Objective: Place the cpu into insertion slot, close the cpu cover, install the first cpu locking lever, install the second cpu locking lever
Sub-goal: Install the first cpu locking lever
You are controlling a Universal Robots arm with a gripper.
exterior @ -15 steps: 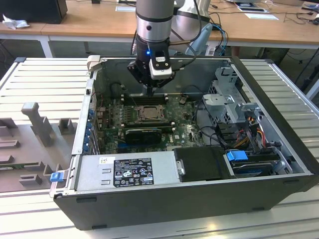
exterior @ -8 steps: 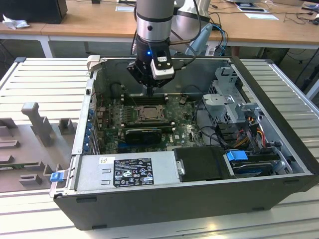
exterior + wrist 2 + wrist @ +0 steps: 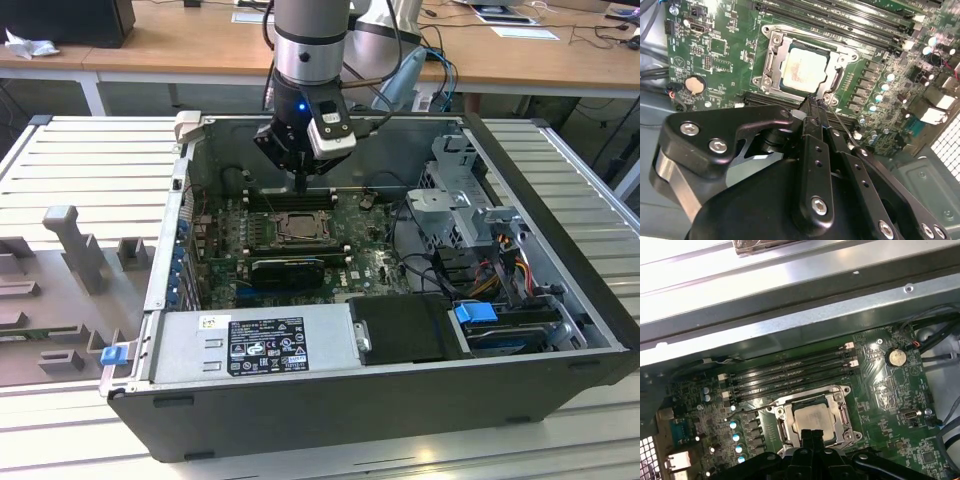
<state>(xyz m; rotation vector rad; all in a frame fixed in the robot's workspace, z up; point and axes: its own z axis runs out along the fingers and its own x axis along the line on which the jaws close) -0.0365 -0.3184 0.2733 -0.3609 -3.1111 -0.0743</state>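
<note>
The cpu [image 3: 804, 69] [image 3: 812, 416] lies flat in the insertion slot [image 3: 297, 228], its pale metal top showing through the window of the cpu cover [image 3: 771, 60] [image 3: 841, 412]. The cover lies down over it as a silver frame. My gripper [image 3: 813, 104] [image 3: 812, 432] [image 3: 300, 186] hangs just above one edge of the socket, its black fingers pressed together with nothing seen between them. A thin wire locking lever [image 3: 839, 127] runs beside the fingertips. In the first wrist view another thin lever [image 3: 747, 411] sticks out sideways from the socket.
Long black RAM slots [image 3: 790, 372] run behind the socket. The open computer case [image 3: 170, 250] walls the board in. It also holds a power supply [image 3: 250, 345], a drive cage [image 3: 465, 200] and cables [image 3: 500, 270]. A coin cell [image 3: 897, 357] sits on the green board.
</note>
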